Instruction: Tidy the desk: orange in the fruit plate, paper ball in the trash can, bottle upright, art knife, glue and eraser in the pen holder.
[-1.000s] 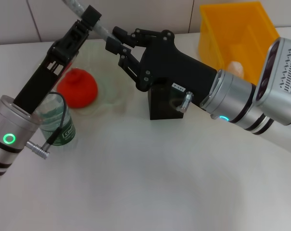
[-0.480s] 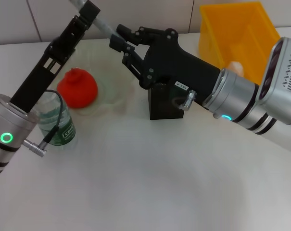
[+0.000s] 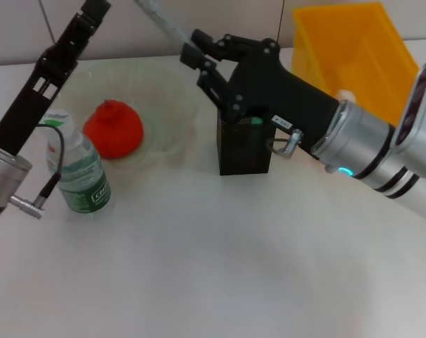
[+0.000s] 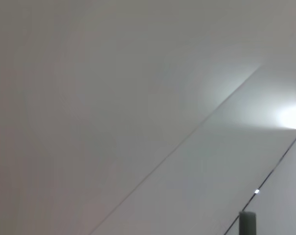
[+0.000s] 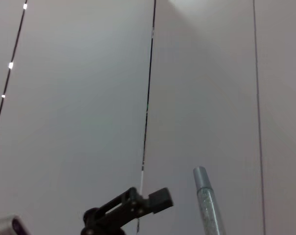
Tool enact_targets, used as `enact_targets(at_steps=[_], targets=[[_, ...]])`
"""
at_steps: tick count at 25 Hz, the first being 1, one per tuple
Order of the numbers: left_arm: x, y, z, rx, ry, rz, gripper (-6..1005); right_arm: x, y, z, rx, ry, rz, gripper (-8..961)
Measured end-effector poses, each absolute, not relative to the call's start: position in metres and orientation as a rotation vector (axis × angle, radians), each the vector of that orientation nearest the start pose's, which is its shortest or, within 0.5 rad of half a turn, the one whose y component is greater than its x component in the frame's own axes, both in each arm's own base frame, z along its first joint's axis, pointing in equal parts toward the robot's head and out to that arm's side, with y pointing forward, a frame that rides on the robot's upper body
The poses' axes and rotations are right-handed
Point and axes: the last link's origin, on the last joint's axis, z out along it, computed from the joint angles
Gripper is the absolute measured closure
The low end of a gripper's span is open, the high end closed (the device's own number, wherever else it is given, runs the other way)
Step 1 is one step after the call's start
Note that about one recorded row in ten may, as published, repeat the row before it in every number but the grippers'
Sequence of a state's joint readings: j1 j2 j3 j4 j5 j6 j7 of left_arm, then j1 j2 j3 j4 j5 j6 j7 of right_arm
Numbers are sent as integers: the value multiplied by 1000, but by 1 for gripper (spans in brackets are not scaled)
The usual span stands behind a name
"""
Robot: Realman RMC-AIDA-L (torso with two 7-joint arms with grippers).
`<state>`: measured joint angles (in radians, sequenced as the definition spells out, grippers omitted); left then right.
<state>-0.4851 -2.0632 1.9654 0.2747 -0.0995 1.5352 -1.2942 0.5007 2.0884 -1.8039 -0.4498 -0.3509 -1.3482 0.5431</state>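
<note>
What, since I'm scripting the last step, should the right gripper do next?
Probably tip the grey stick upright and lower it into the pen holder. The right gripper holds the stick slanted above the holder's far left corner, not yet over its mouth. The left gripper is raised well off to the left.

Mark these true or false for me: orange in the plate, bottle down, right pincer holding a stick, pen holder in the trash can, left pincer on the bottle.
1. The orange lies in the plate. True.
2. The bottle lies on its side. False: it stands upright beside the plate.
3. The right pincer holds a grey stick. True.
4. The pen holder sits inside the trash can. False: it stands on the table, apart from the can.
5. The left pincer grips the bottle. False: it is raised well clear of it.
</note>
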Motion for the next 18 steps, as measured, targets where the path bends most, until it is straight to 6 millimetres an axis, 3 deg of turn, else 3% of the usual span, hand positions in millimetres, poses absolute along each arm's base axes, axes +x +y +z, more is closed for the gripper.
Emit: enact_targets(at_steps=[12, 18], targets=[[-232, 340, 2, -1929, -1022, -1735, 180, 206, 339, -37, -2190, 143, 1151, 804], [-236, 341, 6, -1928, -1006, -1720, 185, 211, 342, -29, -2243, 143, 1100, 805]])
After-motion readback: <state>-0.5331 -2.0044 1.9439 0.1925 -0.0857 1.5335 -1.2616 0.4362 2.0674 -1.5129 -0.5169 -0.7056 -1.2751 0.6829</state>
